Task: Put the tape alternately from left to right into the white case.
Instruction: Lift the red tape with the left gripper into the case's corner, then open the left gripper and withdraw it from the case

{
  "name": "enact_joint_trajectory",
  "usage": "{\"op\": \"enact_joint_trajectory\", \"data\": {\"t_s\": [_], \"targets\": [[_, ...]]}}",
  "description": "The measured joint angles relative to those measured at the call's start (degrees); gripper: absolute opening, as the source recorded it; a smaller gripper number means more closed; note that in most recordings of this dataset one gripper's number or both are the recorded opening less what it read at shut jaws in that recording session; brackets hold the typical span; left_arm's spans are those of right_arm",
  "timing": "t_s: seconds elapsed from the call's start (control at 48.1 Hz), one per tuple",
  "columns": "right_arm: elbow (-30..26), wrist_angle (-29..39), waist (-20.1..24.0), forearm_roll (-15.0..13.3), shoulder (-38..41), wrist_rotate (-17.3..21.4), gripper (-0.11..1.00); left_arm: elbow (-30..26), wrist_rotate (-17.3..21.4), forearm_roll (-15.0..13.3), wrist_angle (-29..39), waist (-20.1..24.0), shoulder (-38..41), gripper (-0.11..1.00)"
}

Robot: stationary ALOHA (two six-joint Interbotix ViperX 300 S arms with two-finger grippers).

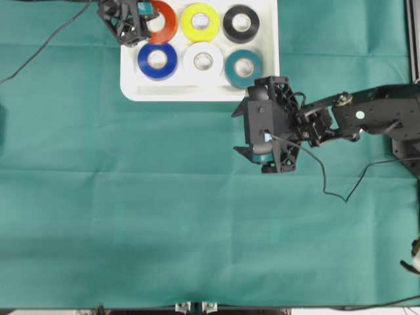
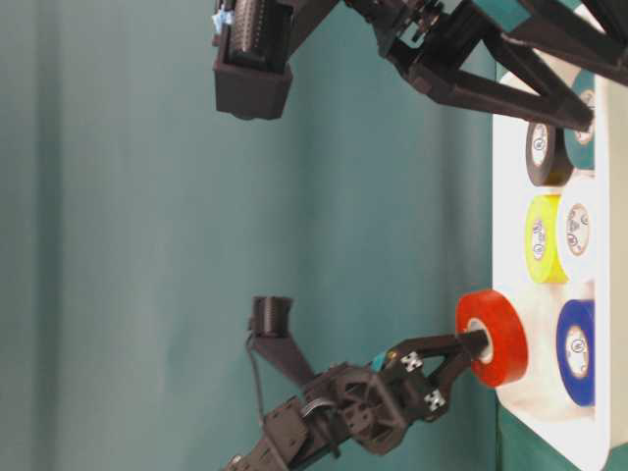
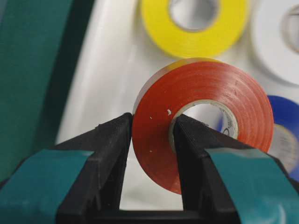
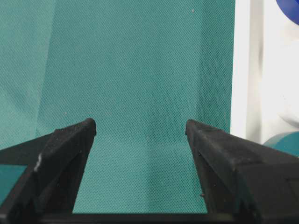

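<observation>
From overhead the left gripper [image 1: 146, 20] held the red tape roll [image 1: 165, 23] over the white case's [image 1: 197, 94] far-left corner, the left wrist view showed its fingers [image 3: 112, 149] clamping the roll's wall, and the right gripper [image 4: 140, 135] gaped empty above green cloth [image 4: 131, 70].

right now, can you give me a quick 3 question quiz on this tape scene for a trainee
1. True or false: the left gripper is shut on the red tape roll, one finger through its core.
2. How many rolls already lie flat in the white case? A) three B) five C) six
3. Fill in: the right gripper hangs over the green cloth with its jaws ____ and nothing between them.

Key:
1. True. The roll is pinched on edge above the case's empty corner slot.
2. B: blue, white, teal, yellow, black.
3. Open.
</observation>
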Motion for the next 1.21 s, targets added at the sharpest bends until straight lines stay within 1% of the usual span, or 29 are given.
{"op": "enact_joint_trajectory", "data": {"t_s": [0.083, 0.25, 0.686, 0.728, 0.791, 0.832, 0.895, 1.04, 1.103, 1.144, 1.207], "targets": [[0.09, 0.00, 0.18, 0.00, -0.09, 0.00, 0.83, -0.70, 1.14, 0.00, -0.09, 1.23, 1.41, -0.04], [0.00, 0.00, 0.18, 0.00, 0.00, 0.00, 0.83, -1.14, 1.58, 0.00, -0.18, 2.99, 2.90, -0.04], [0.00, 0.00, 0.18, 0.00, 0.00, -0.09, 0.83, -1.23, 1.76, 0.00, -0.09, 3.16, 3.43, -0.04], [0.09, 0.00, 0.18, -0.09, 0.00, 0.00, 0.83, -1.14, 1.76, 0.00, -0.09, 3.16, 3.52, -0.01], [0.09, 0.00, 0.18, -0.09, 0.00, 0.00, 0.83, -1.14, 1.85, 0.00, -0.18, 3.16, 3.43, 0.07], [0.00, 0.00, 0.18, 0.00, 0.00, -0.09, 0.83, -0.97, 1.76, 0.00, -0.09, 3.08, 3.43, 0.15], [0.09, 0.00, 0.26, -0.09, 0.00, 0.00, 0.83, -0.62, 1.76, 0.00, -0.18, 2.99, 3.34, 0.31], [0.00, 0.00, 0.18, -0.09, 0.00, 0.00, 0.83, 0.18, 1.85, 0.00, -0.26, 2.72, 1.93, 0.75], [0.09, 0.00, 0.18, 0.00, -0.09, 0.00, 0.83, 0.62, 1.85, 0.00, -0.26, 2.81, 0.97, 0.90], [0.09, 0.00, 0.18, 0.00, -0.09, 0.00, 0.83, 0.97, 1.76, 0.00, -0.26, 2.72, 0.26, 0.95], [0.00, 0.00, 0.26, -0.09, 0.00, 0.00, 0.83, 1.58, 1.76, 0.00, -0.26, 2.81, -0.79, 0.96]]}}
